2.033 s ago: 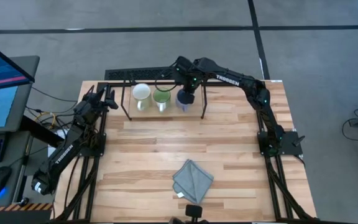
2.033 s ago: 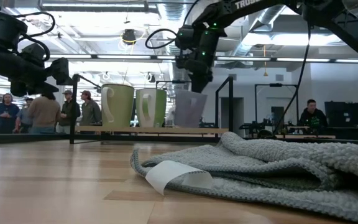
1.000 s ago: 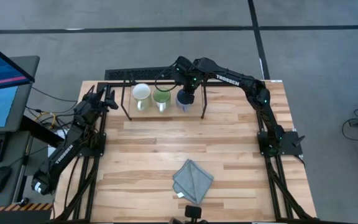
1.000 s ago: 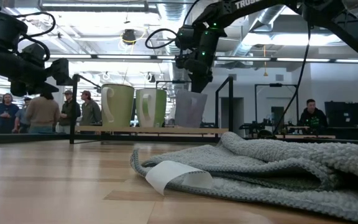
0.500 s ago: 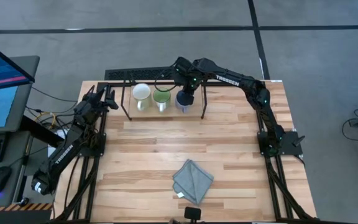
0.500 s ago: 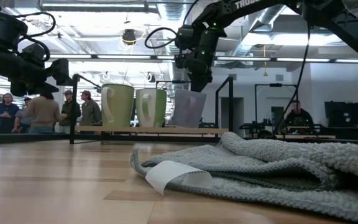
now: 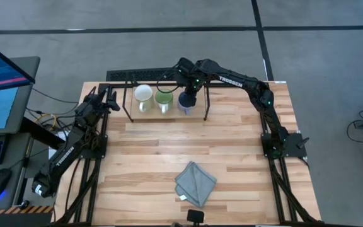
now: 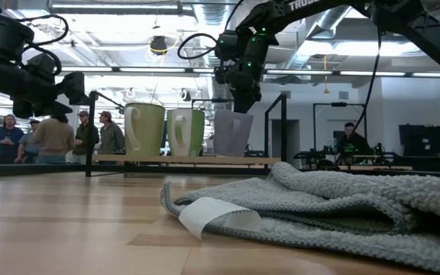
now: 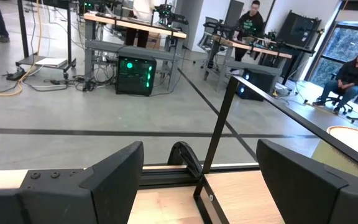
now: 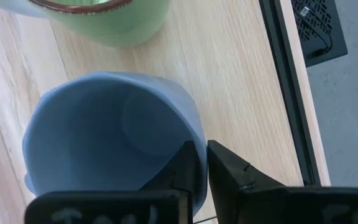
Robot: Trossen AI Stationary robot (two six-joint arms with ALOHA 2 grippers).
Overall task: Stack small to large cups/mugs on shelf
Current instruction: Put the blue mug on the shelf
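**Right gripper pinches the blue-grey mug on the shelf**

Mugs stand in one row on the shelf point(image 7: 169, 112), which sits at the far edge of the wooden table point(image 7: 169, 151). Seen from above, the white mug point(image 7: 143, 94) is at the left end, the green mug point(image 7: 164, 99) is in the middle, and the blue-grey mug point(image 7: 185, 101) is at the right end, just beside the green one. All three stand upright with the mouth up. None of them is inside another.

The right gripper point(image 7: 191, 96) reaches down over the blue-grey mug. In the right wrist view its two dark fingers point(image 10: 229, 171) are closed on the rim of this mug point(image 10: 104, 143), one finger inside the wall and one outside, so the wall is pinched between them. In the low view the blue-grey mug point(image 8: 233, 132) leans a little, while the white mug point(image 8: 144, 130) and the green mug point(image 8: 183, 131) beside it stand straight.

The left gripper point(image 7: 109, 99) waits at the left side of the table, near the left end of the shelf but apart from it. In the left wrist view its fingers point(image 9: 114, 171) stand wide apart and hold nothing.

A folded grey cloth point(image 7: 195, 183) lies on the table near the front edge, well apart from the shelf. People point(image 8: 52, 136) are visible in the room behind the table.
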